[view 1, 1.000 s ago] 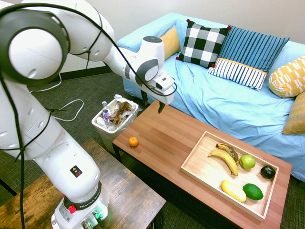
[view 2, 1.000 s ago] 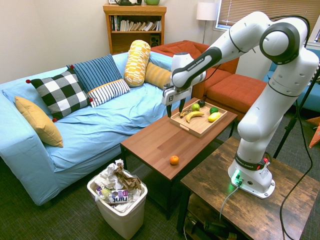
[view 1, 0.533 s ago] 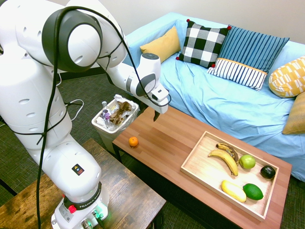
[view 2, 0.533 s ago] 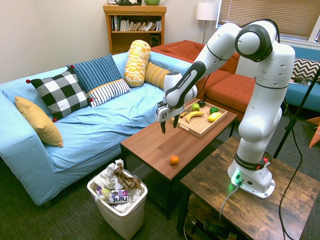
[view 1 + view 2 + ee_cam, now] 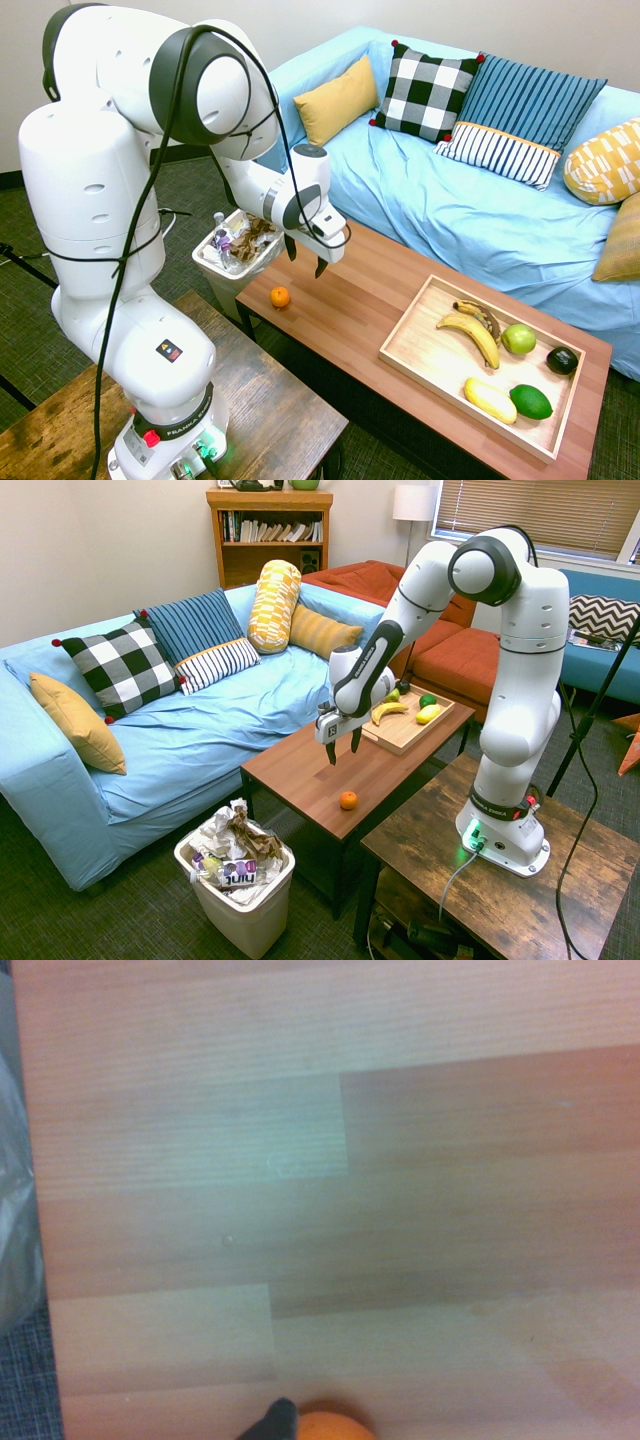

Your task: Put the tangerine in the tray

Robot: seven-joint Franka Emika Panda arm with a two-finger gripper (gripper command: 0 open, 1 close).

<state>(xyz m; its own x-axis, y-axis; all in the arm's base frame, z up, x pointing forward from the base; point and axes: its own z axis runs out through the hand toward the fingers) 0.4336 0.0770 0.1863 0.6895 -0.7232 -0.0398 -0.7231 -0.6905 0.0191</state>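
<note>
A white two-fingered end effector (image 5: 344, 750) on one white robot arm (image 5: 530, 645) hangs above a reddish-brown wooden worktop (image 5: 310, 780), its two fingers spread apart with nothing between them. Near it, one small round bright-orange tangerine (image 5: 280, 297) sits on the worktop, towards the end by the bin and outside the tray. At the opposite end lies one shallow rectangular light-wood tray (image 5: 408, 343) with a low rim. It holds six visible fruits or more: at least one yellow banana (image 5: 470, 334) with a browner one (image 5: 481, 315) beside it, one round green apple (image 5: 518, 339), one dark, nearly black fruit (image 5: 562, 360), one green lime (image 5: 530, 402) and one yellow lemon-like fruit (image 5: 490, 400). Beside the worktop stand one white waste bin (image 5: 246, 920), filled with crumpled paper and a bottle, and one sofa (image 5: 200, 745) draped in light blue, carrying five cushions.
</note>
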